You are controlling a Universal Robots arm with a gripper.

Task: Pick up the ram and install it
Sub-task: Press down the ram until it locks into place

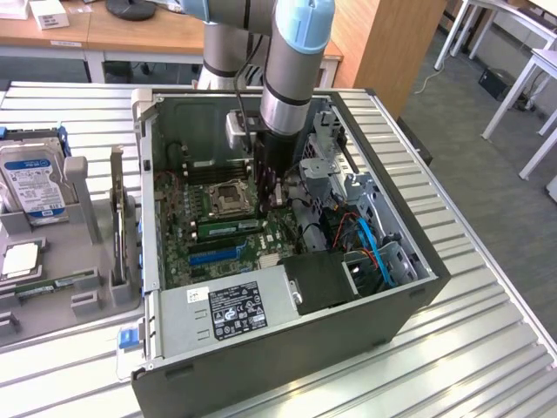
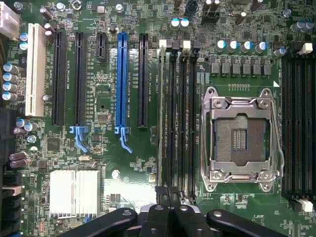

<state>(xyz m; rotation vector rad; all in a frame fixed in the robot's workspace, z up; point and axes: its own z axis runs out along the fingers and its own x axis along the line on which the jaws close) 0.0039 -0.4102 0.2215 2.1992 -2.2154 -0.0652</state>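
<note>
Exterior view's left: grey tray (image 1: 87,300) holds the hard drive (image 1: 30,183) and the CPU chip (image 1: 19,259). A thin green strip (image 1: 57,284) lies at the tray's near edge. It may be a spare stick, can't tell.

Middle: open PC case (image 1: 287,348), motherboard facing up. The ram (image 1: 228,227) is inside the case, lying along a memory slot just beside the empty CPU socket (image 1: 228,198), on the side nearer the camera. In the wrist view it shows edge-on as a pale line (image 2: 160,118) in the slot bank between the long black expansion slot (image 2: 143,79) and the socket (image 2: 242,136).

The gripper (image 1: 268,202) hangs over the board, close above the ram's slot bank. In the wrist view the claw (image 2: 168,197) is fully closed, fingertips together, with nothing visible between them. The tips sit right at one end of the stick; can't tell if they touch it.

Exterior view's right: drive cage (image 1: 326,170) and blue cables (image 1: 370,239), well apart from the claw.

My read: pick is done, stick is in the slot, step in hand is seating. Whether the latches have caught, can't tell. Seating calls for a straight-down push, even along the stick, no side load on the slot.
</note>
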